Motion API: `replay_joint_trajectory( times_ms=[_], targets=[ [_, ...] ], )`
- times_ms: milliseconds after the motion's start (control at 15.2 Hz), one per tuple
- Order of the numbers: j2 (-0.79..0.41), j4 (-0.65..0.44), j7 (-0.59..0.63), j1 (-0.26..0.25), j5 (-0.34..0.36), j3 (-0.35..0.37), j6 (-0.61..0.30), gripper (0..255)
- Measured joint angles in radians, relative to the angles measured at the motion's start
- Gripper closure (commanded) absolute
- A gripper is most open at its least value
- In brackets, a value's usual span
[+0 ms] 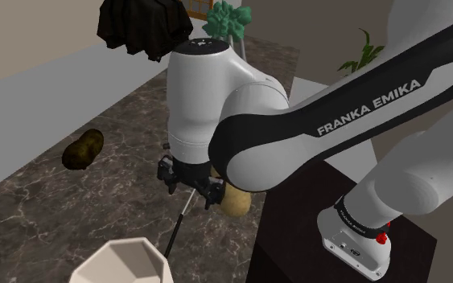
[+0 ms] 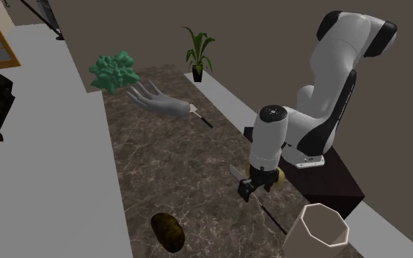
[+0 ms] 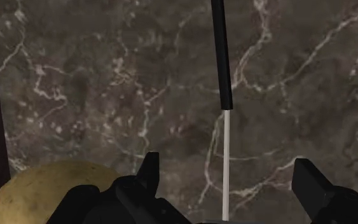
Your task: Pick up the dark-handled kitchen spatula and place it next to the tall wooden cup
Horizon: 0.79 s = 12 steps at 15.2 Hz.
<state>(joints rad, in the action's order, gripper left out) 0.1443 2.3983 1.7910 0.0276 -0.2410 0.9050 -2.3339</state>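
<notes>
The spatula lies flat on the dark marble counter (image 1: 72, 209). It has a long black handle (image 3: 220, 51) and a thin pale shaft (image 3: 226, 146). In the shoulder view the handle (image 1: 176, 231) runs from under my hand toward the cup. My gripper (image 3: 227, 167) is open and hangs low over the shaft, one finger on each side, neither touching it. The gripper (image 1: 191, 191) shows the same pose from the second exterior view (image 2: 250, 192), with the spatula's blade (image 2: 235, 172) beside it. The tall cup (image 1: 124, 261) is pale and faceted and stands past the handle's end (image 2: 316, 231).
A tan rounded object (image 3: 50, 188) sits right beside one finger, also seen behind my hand (image 1: 236, 199). A brown potato-like lump (image 1: 84, 149) lies further out. A grey hand-shaped utensil (image 2: 157, 99), green foliage (image 2: 113, 69) and a potted plant (image 2: 199, 51) stand at the far end. My stand (image 2: 329, 179) borders the counter.
</notes>
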Motion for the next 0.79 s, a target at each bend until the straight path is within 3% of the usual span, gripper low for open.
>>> replay_joint_trajectory(
  times_ms=[396,792],
  targets=[
    [0.088,-0.061,-0.042,-0.014,-0.051,-0.046,0.146,0],
    [0.100,-0.064,-0.048,-0.017,-0.059,-0.052,0.161,0]
  ],
)
